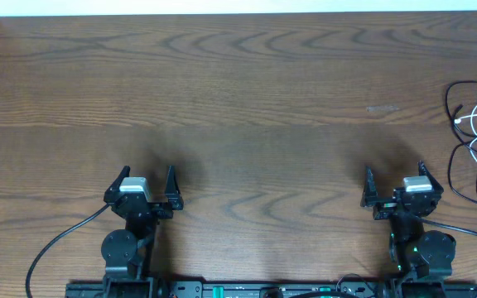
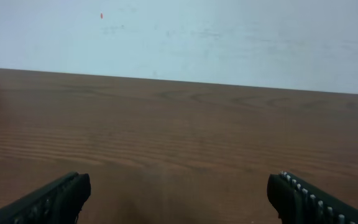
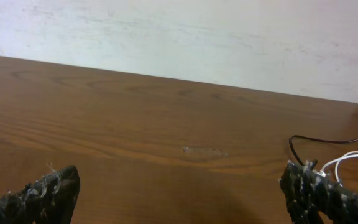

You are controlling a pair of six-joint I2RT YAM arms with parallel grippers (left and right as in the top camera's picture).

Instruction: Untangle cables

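Observation:
The black cable [image 1: 455, 170] and the white cable [image 1: 475, 120] lie tangled in loose loops at the table's far right edge, partly cut off by the frame. In the right wrist view the black cable [image 3: 328, 141] and white cable [image 3: 344, 157] show at the right, behind the right finger. My right gripper [image 1: 394, 187] is open and empty, to the left of and nearer than the cables. My left gripper [image 1: 146, 185] is open and empty at the front left, far from the cables. The left wrist view shows only bare wood between its fingers [image 2: 179, 193].
The wooden table [image 1: 238, 99] spreads across the overhead view. A white wall [image 2: 179, 37] stands behind its far edge. Thick black arm wires [image 1: 56, 244] trail from both grippers at the front.

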